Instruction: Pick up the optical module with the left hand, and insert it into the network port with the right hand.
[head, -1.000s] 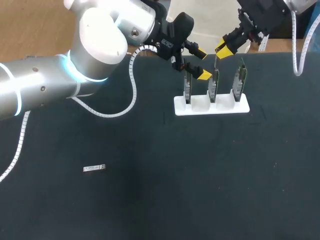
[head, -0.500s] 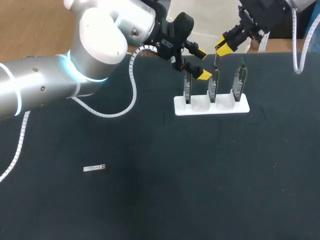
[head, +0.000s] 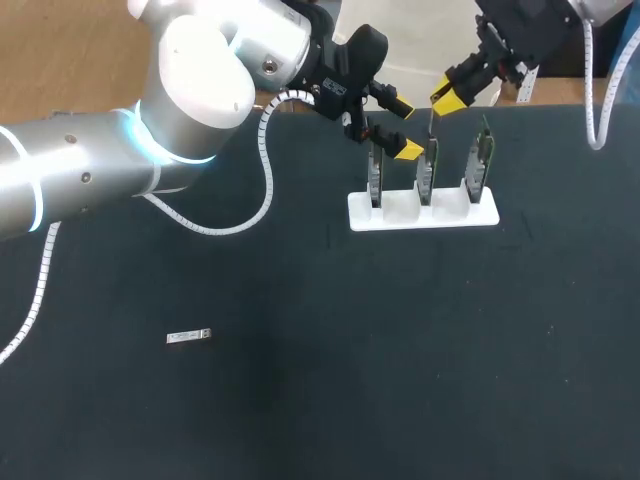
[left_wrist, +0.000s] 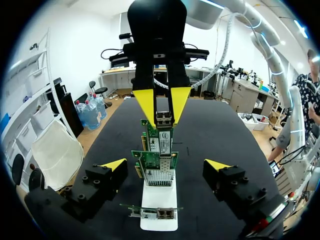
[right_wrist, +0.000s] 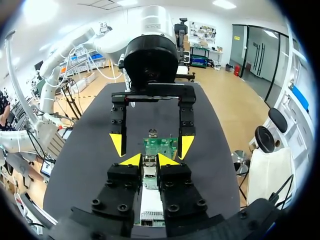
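My right gripper (head: 447, 100) hangs over the middle of three green network cards (head: 425, 172) that stand upright in a white holder (head: 400, 216). It is shut on a small metal optical module (left_wrist: 162, 119), which shows between its yellow tips (right_wrist: 149, 172) and points down at the card's top edge (right_wrist: 160, 146). My left gripper (head: 404, 128) is open with nothing in it, just behind the left card (head: 375, 176). In its wrist view the row of cards (left_wrist: 155, 167) stands ahead of it and the right gripper (left_wrist: 161, 102) beyond. A second module (head: 188, 336) lies flat at the table's front left.
The dark table top (head: 400, 360) stretches in front of the holder. The left arm's white cable (head: 262, 190) loops down onto the table to the left of the holder. The two grippers are close together above the cards.
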